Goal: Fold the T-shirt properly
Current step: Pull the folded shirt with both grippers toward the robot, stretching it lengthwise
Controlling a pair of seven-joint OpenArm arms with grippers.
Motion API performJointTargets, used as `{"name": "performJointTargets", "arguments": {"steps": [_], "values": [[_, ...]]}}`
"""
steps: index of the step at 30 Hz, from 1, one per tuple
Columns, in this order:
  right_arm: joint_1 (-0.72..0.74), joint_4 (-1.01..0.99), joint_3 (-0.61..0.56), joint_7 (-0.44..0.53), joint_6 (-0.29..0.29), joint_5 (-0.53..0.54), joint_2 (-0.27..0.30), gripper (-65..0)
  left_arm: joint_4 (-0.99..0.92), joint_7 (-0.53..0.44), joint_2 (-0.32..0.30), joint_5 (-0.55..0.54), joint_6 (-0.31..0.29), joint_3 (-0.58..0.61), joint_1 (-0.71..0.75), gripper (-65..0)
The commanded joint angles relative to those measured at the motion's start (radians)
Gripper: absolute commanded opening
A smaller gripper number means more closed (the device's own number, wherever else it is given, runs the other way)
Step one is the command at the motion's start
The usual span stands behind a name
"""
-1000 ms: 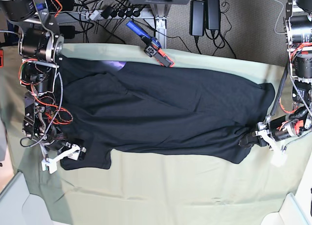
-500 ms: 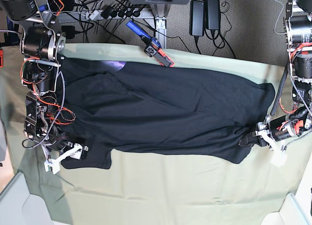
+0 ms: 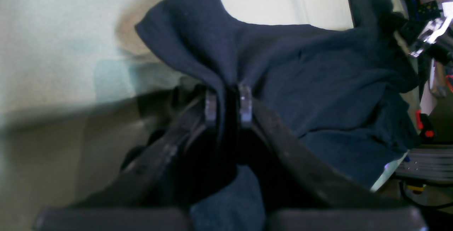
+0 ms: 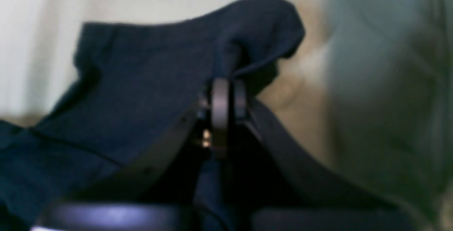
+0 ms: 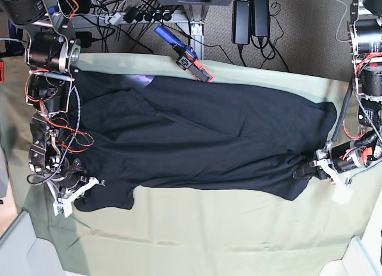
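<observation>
Both claws, left (image 3: 226,108) and right (image 4: 224,100), are clenched on bunched folds of the black T-shirt (image 5: 209,138).

The 2 arms are reaching low at opposite table ends, the left gripper (image 3: 226,105) and right gripper (image 4: 226,100) each pinching a fold of the T-shirt (image 5: 215,132).

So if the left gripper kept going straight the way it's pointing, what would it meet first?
The left gripper, shut on the large black cloth T-shirt, points across it, so more shirt would probably come first; depth is unclear.
</observation>
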Motion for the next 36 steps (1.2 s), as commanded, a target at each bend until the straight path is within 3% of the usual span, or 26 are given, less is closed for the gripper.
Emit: {"name": "performJointTargets", "arguments": {"steps": [1, 7, 14, 32, 36], "values": [[0.02, 0.058, 0.001, 0.023, 0.091, 0.013, 0.015, -65.0, 0.015, 0.003, -0.034, -0.036, -0.023, -0.006, -0.025, -59.2], [-0.14, 0.332, -0.01, -0.058, 0.114, 0.114, 0.047, -65.0, 0.016, 0.163, -0.118, -0.23, -0.023, -0.006, -0.004, -59.2], [-0.34, 0.585, -0.009, -0.054, 0.114, 0.155, 0.12, -65.0, 0.016, 0.227, -0.187, -0.356, -0.023, -0.006, 0.064, -59.2], [-0.618, 0.855, -0.009, -0.06, 0.111, 0.144, 0.147, -65.0, 0.016, 0.305, -0.204, -0.356, -0.023, -0.006, 0.112, -58.5], [-0.661, 0.887, -0.009, -0.078, 0.111, 0.164, 0.147, -65.0, 0.019, 0.308, -0.217, -0.356, -0.023, -0.006, 0.137, -43.2]]}}
